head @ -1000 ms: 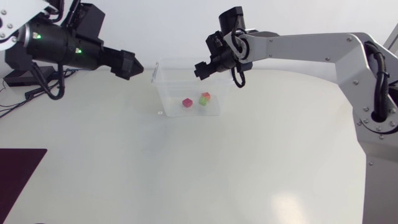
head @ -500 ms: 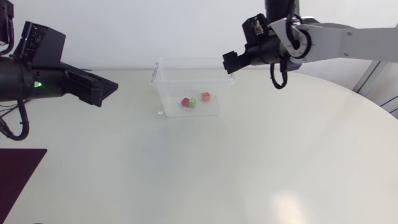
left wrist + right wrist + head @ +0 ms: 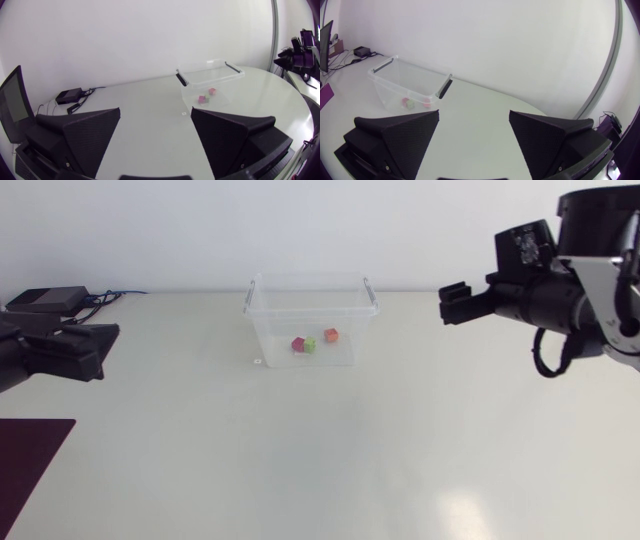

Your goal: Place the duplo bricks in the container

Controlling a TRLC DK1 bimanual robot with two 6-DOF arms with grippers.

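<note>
Left gripper [image 3: 155, 111]: two matte black wedge fingers spread wide, nothing between them. It hangs over the table's left margin. Right gripper [image 3: 474, 114]: fingers likewise parted and empty, held above the table's right side.

Ahead of both grippers stands the clear rectangular plastic container [image 3: 345, 311], upright near the table's far edge and well apart from either arm. Its long axis runs across the table, from one arm toward the other, so each gripper faces a short end wall.

On the container floor lie three small duplo bricks. The magenta brick [image 3: 298, 344] and the green brick [image 3: 310, 344] touch one another, and the orange-red brick [image 3: 331, 335] sits just beside them, toward the right arm. No brick is visible on the open table.

The right gripper is the nearer to the container. Judged from this layout, the task appears complete, and no further grasp seems called for.
</note>
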